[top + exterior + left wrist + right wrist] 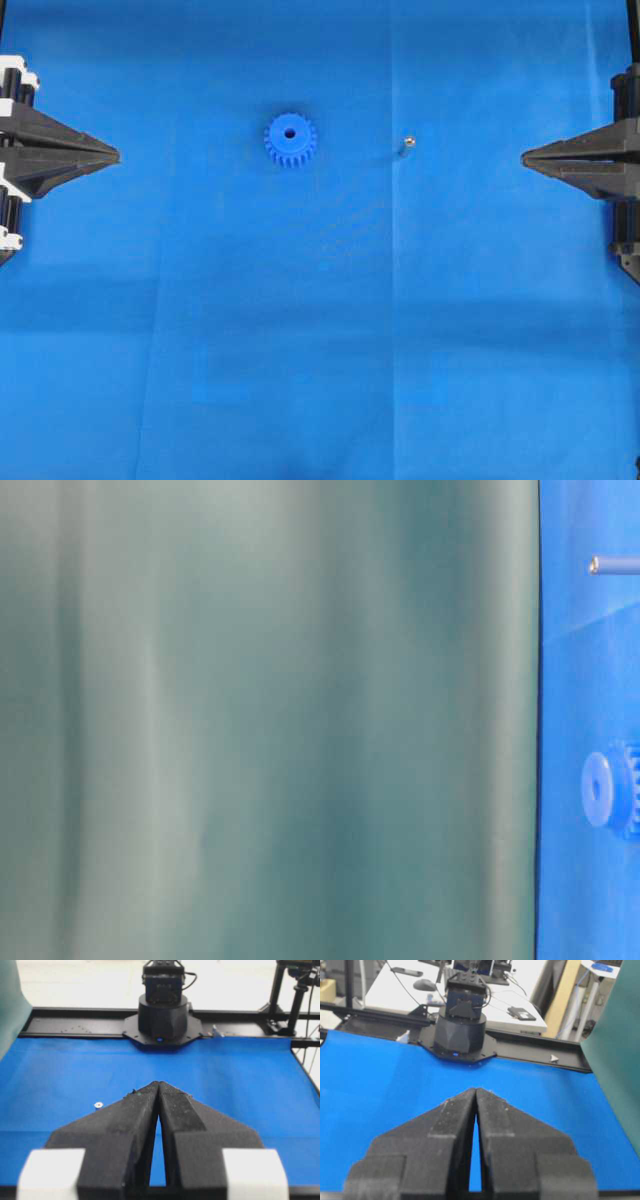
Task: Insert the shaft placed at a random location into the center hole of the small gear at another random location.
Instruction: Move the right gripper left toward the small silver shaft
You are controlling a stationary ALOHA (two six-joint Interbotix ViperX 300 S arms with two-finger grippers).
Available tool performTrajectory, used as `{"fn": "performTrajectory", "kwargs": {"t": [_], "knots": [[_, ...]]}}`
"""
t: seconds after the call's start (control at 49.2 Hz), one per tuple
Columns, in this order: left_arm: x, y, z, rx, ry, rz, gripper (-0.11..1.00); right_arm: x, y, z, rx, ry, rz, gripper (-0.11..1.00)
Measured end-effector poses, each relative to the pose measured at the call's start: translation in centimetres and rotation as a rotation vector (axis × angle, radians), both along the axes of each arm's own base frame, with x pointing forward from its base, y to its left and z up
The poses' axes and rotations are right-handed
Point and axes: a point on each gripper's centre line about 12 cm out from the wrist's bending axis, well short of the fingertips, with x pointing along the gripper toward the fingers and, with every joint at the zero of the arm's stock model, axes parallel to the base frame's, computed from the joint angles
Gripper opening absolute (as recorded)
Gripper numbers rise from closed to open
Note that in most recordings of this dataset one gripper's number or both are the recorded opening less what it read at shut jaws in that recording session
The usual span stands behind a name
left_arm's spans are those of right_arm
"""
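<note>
From overhead we see the small gear (290,139) lying flat on the blue table cover (320,330), its center hole (290,132) facing up, and the shaft (407,144) well apart to its right. The left gripper (115,156) and right gripper (526,156) sit at opposite edges, tips together, holding nothing. At table level, shaft (612,565) and gear (610,789) sit apart. The left wrist view shows the left gripper (158,1083) pinched closed, the shaft (98,1105) ahead to its left. The right wrist view shows the right gripper (475,1090) closed and empty.

small gear (290,139): 1 | shaft (408,143): 1 | left claw (116,156): 1 | right claw (525,156): 1
</note>
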Motion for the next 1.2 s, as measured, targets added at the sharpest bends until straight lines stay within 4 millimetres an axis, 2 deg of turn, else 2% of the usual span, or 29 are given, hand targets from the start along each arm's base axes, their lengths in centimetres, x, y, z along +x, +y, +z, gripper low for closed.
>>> {"fn": "performTrajectory", "kwargs": {"t": [0.122, 0.305, 0.509, 0.59, 0.651, 0.875, 0.915, 1.037, 1.2], "knots": [[0.0, 0.0, -0.1, 0.008, 0.012, 0.000, 0.00, 0.1, -0.2, -0.2, -0.027, 0.012, -0.010, -0.06], [-0.1, 0.0, -0.1, 0.006, 0.011, 0.000, 0.00, 0.9, -1.2, -1.3, -0.031, 0.073, -0.056, -0.06], [-0.1, 0.0, -0.1, 0.003, 0.015, 0.000, 0.00, 2.3, -3.2, -3.3, -0.012, 0.149, -0.143, -0.03], [-0.1, 0.0, -0.1, 0.003, 0.017, 0.000, 0.00, 3.0, -3.9, -4.2, -0.002, 0.177, -0.168, 0.04], [-0.1, 0.0, -0.1, 0.003, 0.017, 0.000, 0.00, 3.5, -4.5, -5.2, 0.011, 0.206, -0.190, 0.15], [-0.1, 0.0, -0.1, -0.002, 0.015, -0.001, 0.00, 5.2, -7.0, -9.6, 0.089, 0.329, -0.291, 0.78], [-0.1, 0.0, -0.1, -0.002, 0.017, -0.001, 0.00, 5.5, -7.2, -10.4, 0.095, 0.343, -0.298, 0.79], [-0.1, 0.0, -0.1, -0.002, 0.015, -0.001, 0.00, 6.4, -7.6, -13.1, 0.112, 0.394, -0.315, 0.68], [-0.1, 0.0, -0.2, -0.002, 0.018, -0.001, 0.00, 7.3, -8.3, -16.1, 0.152, 0.423, -0.361, 0.68]]}}
